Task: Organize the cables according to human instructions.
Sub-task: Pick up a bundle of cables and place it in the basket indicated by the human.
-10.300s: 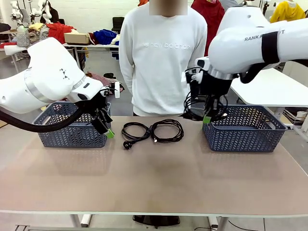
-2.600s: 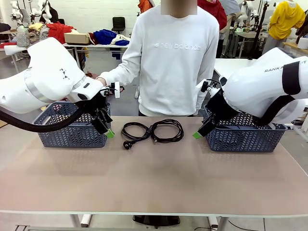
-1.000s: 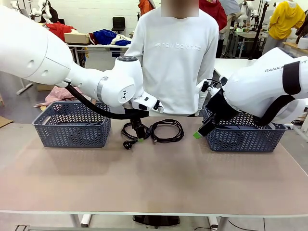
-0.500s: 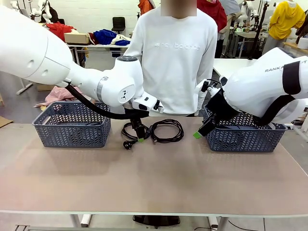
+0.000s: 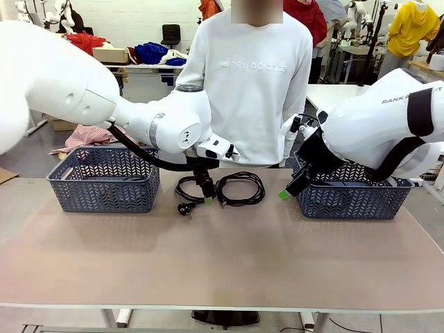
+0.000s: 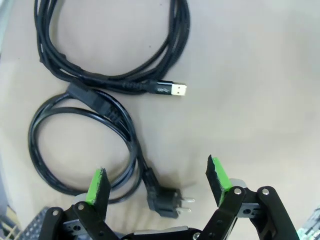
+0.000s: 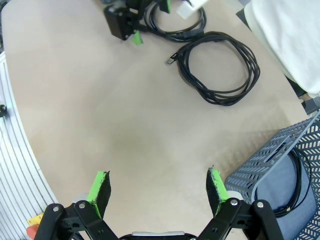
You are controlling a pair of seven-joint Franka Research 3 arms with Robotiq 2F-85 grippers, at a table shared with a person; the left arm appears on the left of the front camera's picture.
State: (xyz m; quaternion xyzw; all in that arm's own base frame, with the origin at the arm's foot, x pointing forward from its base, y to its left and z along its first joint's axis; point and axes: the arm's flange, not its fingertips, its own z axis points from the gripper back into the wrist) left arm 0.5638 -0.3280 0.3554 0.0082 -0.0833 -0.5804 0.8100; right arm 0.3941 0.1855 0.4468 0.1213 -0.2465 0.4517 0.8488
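The plugged cable (image 6: 80, 145) lies coiled on the counter (image 5: 222, 257), mid-far, touching the second coil (image 5: 241, 187). Its plug (image 6: 167, 202) lies ahead of the left claw (image 6: 157, 182), between its spread, empty pads, prongs pointing toward one pad. The left arm is nearer. The right claw (image 5: 284, 193) hangs open beside the right basket (image 5: 350, 191).

Cables partly out of sight
Left wrist view: the upper cable (image 6: 180, 25) runs off the top edge. From the front, the left gripper (image 5: 207, 198) covers part of the plugged cable (image 5: 183, 207). In the right wrist view the right basket (image 7: 260, 170) is cropped, with seemingly one cord (image 7: 302, 187) partly seen.
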